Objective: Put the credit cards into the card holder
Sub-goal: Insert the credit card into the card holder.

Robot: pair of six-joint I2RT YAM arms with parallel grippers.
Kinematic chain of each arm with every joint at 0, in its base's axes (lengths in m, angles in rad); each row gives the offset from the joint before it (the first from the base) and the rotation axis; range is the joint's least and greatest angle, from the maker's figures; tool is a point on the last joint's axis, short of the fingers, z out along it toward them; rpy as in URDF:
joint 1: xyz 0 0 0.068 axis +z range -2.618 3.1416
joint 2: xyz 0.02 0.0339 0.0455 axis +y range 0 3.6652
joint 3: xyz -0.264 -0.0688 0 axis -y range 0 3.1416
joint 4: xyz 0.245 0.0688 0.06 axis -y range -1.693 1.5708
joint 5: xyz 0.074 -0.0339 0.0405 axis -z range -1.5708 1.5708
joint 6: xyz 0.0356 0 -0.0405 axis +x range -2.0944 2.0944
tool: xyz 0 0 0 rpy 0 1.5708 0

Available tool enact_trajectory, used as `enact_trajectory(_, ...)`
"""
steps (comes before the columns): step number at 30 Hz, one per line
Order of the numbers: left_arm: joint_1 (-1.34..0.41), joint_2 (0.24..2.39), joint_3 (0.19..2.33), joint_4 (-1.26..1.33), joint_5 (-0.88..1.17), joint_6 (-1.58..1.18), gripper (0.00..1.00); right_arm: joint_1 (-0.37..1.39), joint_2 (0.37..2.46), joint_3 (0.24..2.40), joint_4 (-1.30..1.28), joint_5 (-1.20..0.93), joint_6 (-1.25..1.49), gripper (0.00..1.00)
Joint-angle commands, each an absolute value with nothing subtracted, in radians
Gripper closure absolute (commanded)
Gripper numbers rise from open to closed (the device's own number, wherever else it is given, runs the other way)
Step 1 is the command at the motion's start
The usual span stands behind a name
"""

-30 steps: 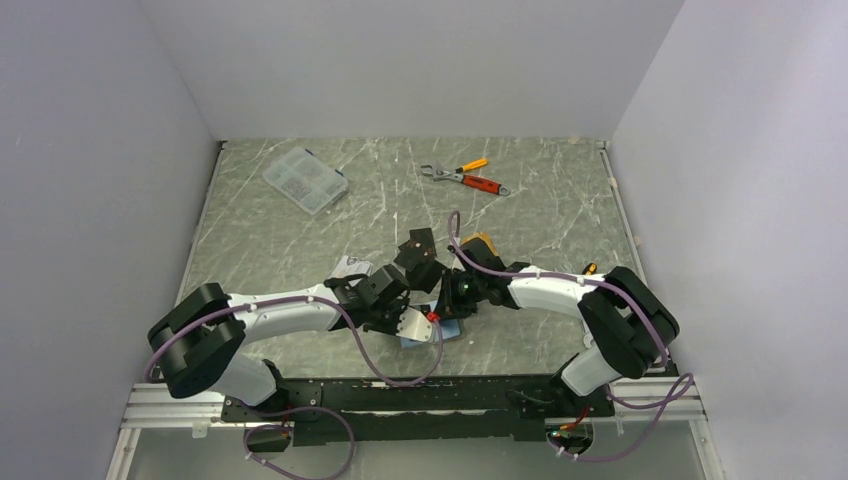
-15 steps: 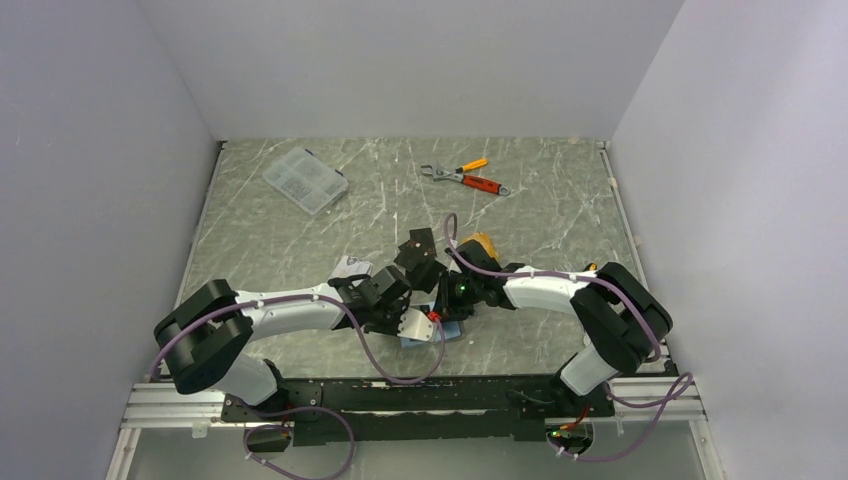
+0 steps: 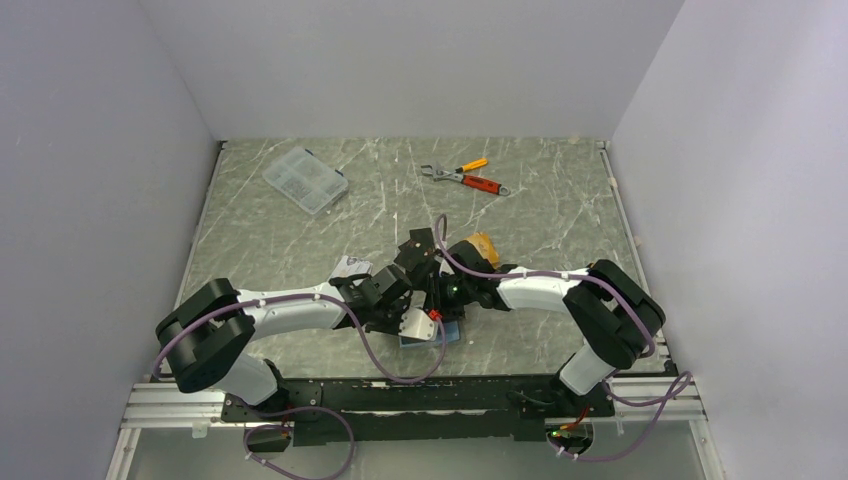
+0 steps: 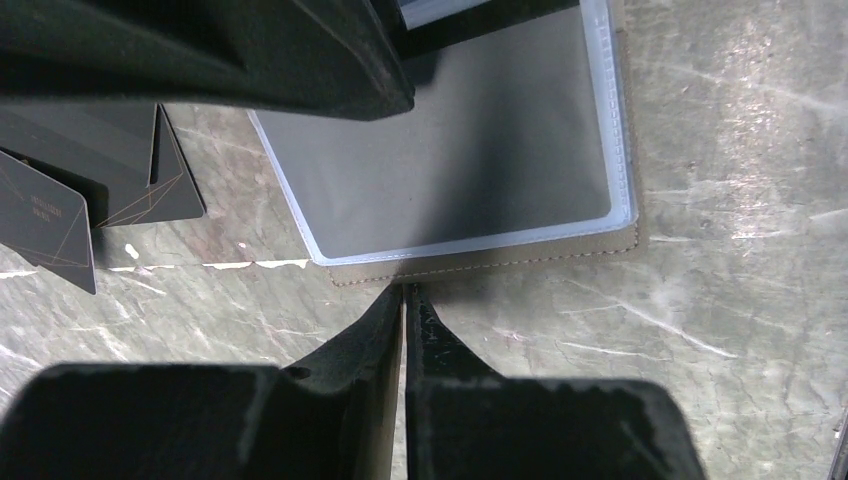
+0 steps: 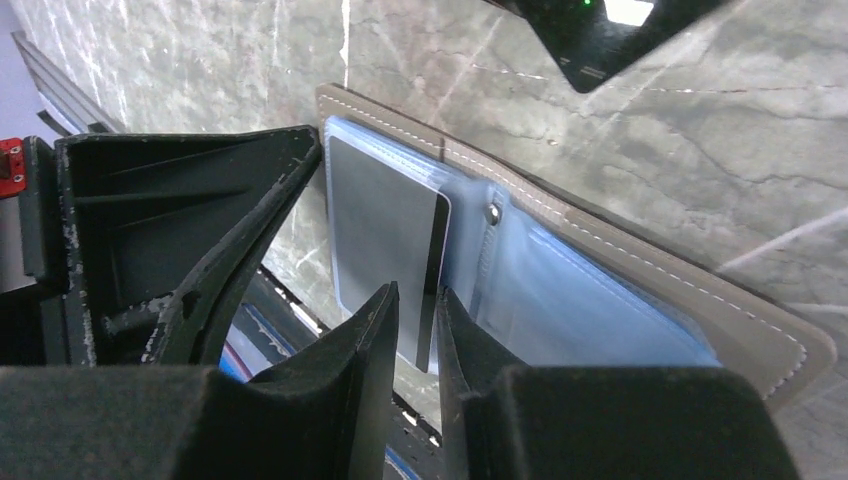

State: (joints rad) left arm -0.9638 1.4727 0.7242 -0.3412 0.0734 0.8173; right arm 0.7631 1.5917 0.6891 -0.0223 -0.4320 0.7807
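Jaws: left pressed together, right a sliver apart

I see the left gripper [image 4: 405,292] with its tips touching the stitched edge of the card holder [image 4: 480,262], which lies open near the middle of the near edge of the surface [image 3: 560,200]. The right gripper [image 5: 417,300] straddles 1 edge of a dark card [image 5: 385,225] lying on the blue-grey lining; I cannot tell whether it grips. 2 black cards [image 4: 45,215] lie just beside the holder, and an orange-gold card [image 3: 478,246] sits farther in
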Motion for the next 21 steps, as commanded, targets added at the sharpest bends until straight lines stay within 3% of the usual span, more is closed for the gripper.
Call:
enact_trajectory(1,-0.969,1.489,0.730,-0.325,0.092,0.805,0.89,0.769,1.587,0.737,0.039,-0.481,0.794,0.75)
enact_trajectory(8,-0.969,1.481,0.720,-0.322,0.082,0.808,0.90,0.730,1.528,0.719,-0.020,-0.488,0.773,0.70)
enact_trajectory(10,-0.970,1.478,0.715,-0.321,0.081,0.811,0.90,0.704,1.507,0.689,-0.024,-0.486,0.771,0.72)
enact_trajectory(16,-0.970,1.477,0.716,-0.323,0.075,0.811,0.91,0.695,1.538,0.667,-0.038,-0.468,0.761,0.92)
enact_trajectory(21,-0.970,1.476,0.722,-0.327,0.076,0.808,0.92,0.709,1.561,0.682,-0.058,-0.442,0.751,0.89)
